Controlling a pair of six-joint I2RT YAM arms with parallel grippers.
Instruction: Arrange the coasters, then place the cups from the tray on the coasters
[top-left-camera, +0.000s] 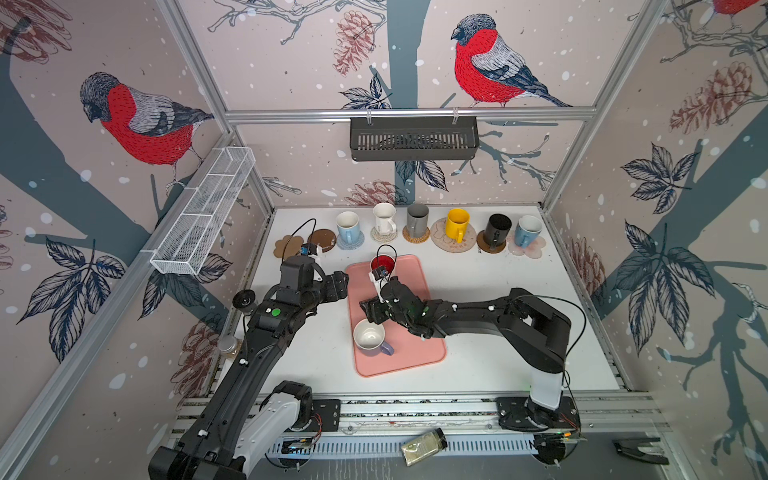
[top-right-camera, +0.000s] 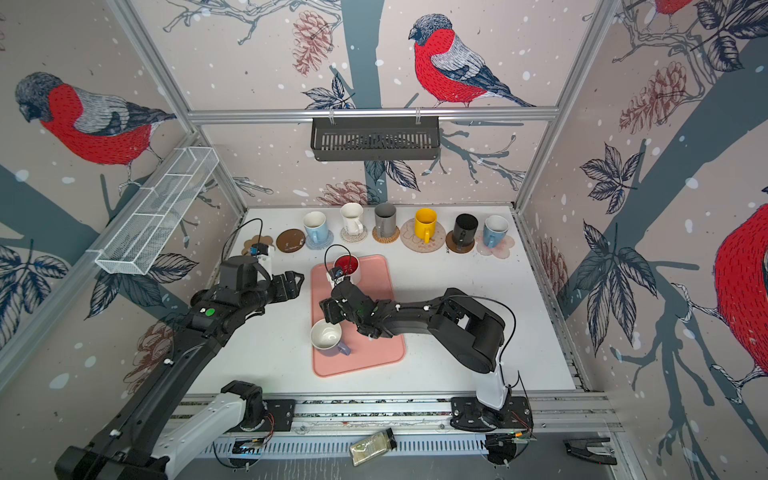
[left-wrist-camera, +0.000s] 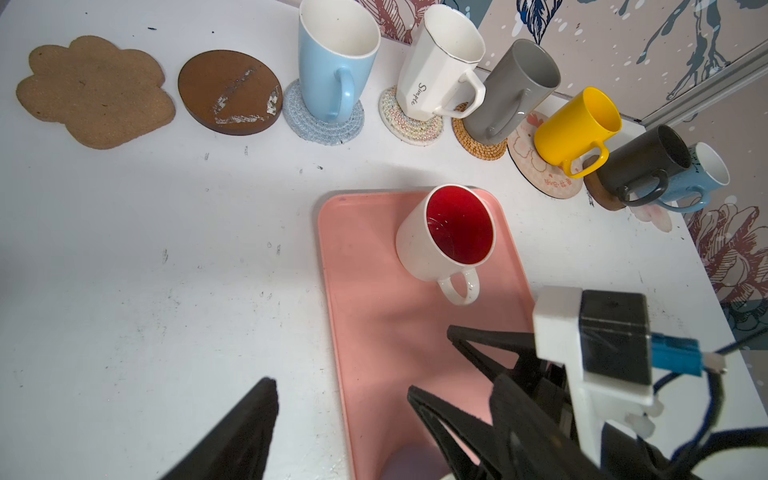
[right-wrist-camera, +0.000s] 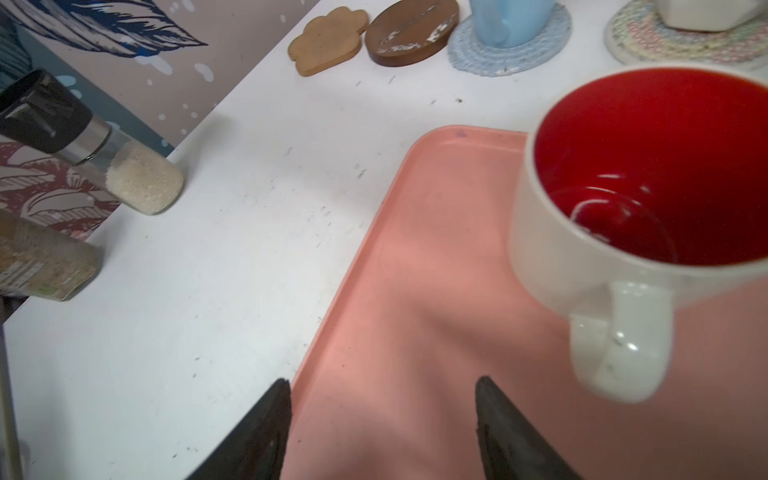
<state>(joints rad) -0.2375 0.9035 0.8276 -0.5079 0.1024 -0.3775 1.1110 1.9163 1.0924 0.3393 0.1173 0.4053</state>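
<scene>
Seeing as your right hand hangs open and empty over the tray, between the lavender cup and red-lined cup, I'd say grab the red-lined one next.

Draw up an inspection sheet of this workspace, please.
Surface: white table, scuffed.
Job's things: six cups on coasters at back; paw coaster and brown disc coaster bare; red-lined cup and lavender cup on tray.
Clutter: two spice jars at left edge; a third jar on front rail.
Grippers: left end effector open, beside tray; right end effector open, empty, over tray.
Cables: black loops at both wrists.
Surroundings: bird-print walls; wire basket; dark shelf.
</scene>
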